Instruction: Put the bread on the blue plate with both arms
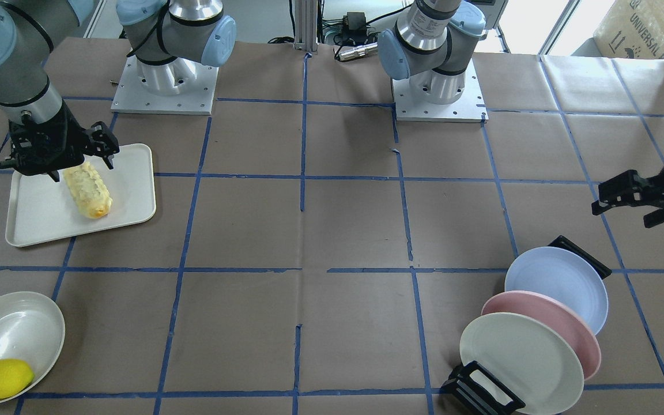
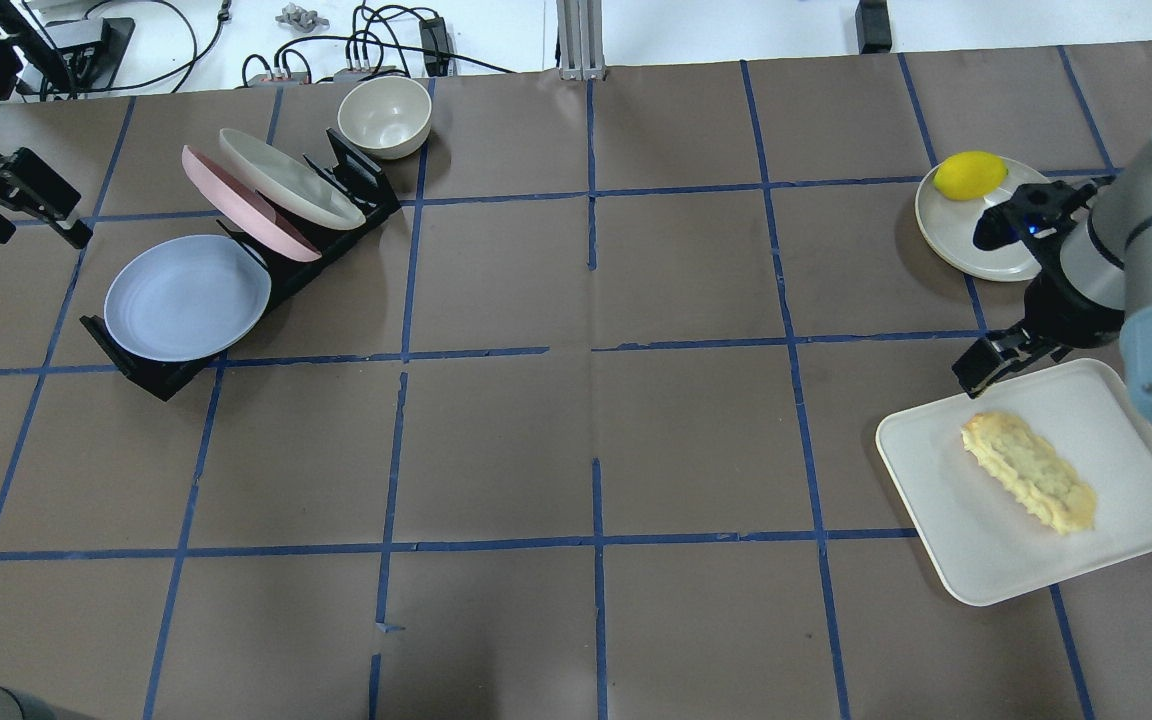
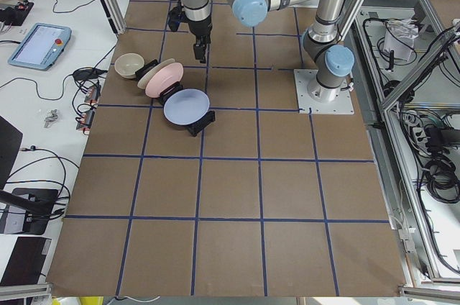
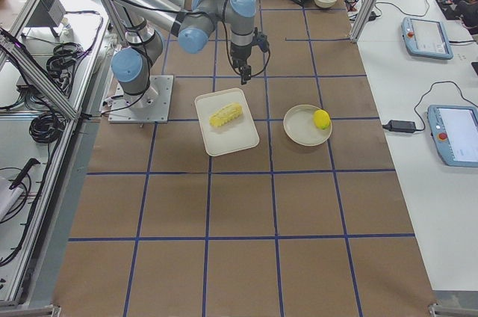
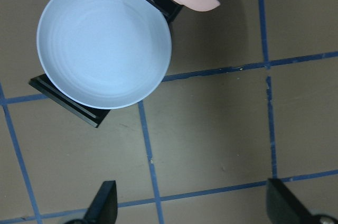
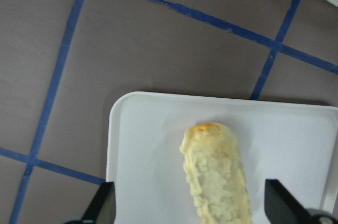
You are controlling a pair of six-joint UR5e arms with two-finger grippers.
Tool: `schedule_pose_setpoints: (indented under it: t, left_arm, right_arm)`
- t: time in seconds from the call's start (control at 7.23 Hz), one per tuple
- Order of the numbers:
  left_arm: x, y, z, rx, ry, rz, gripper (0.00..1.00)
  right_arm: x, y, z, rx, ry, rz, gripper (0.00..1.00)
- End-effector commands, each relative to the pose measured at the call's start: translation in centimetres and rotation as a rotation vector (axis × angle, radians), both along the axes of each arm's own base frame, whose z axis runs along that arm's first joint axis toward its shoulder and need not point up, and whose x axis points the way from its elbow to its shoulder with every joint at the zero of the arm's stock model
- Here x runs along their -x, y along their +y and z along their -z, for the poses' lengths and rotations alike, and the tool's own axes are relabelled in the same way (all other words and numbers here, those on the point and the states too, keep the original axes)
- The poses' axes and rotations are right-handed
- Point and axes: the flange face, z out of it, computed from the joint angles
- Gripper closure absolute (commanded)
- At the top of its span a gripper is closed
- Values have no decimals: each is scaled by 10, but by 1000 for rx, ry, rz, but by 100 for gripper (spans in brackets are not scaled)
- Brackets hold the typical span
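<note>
The bread (image 1: pixel 87 190) lies on a white tray (image 1: pixel 133 196), its golden end toward the table's middle; it also shows in the overhead view (image 2: pixel 1029 472) and the right wrist view (image 6: pixel 216 174). My right gripper (image 1: pixel 83 170) is open and hovers well above the bread, without touching it. The blue plate (image 1: pixel 557 285) leans in the end slot of a black rack (image 2: pixel 151 370); it also shows in the overhead view (image 2: pixel 186 297) and the left wrist view (image 5: pixel 103 42). My left gripper (image 2: pixel 31 232) is open and empty, above the table beside the rack.
A pink plate (image 1: pixel 545 323) and a cream plate (image 1: pixel 519 354) lean in the same rack behind the blue one. A cream bowl (image 2: pixel 384 115) stands past the rack. A lemon (image 1: pixel 2 378) lies on a cream dish (image 1: pixel 21 328) near the tray.
</note>
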Motion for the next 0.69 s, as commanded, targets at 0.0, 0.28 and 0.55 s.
schedule_pose_setpoints:
  t: [0.0,0.28,0.55]
  left_arm:
    - [-66,-44,78,-37,98,33,0]
    - [-86,-78,138,-81,129,32,0]
    - [-87,-81,191,-140,184,24,5]
  right_arm:
    - [51,19,68,52,27,37,0]
    - [68,18,104,8,-68,24,0]
    - [69,35,123,-37,-90,47,27]
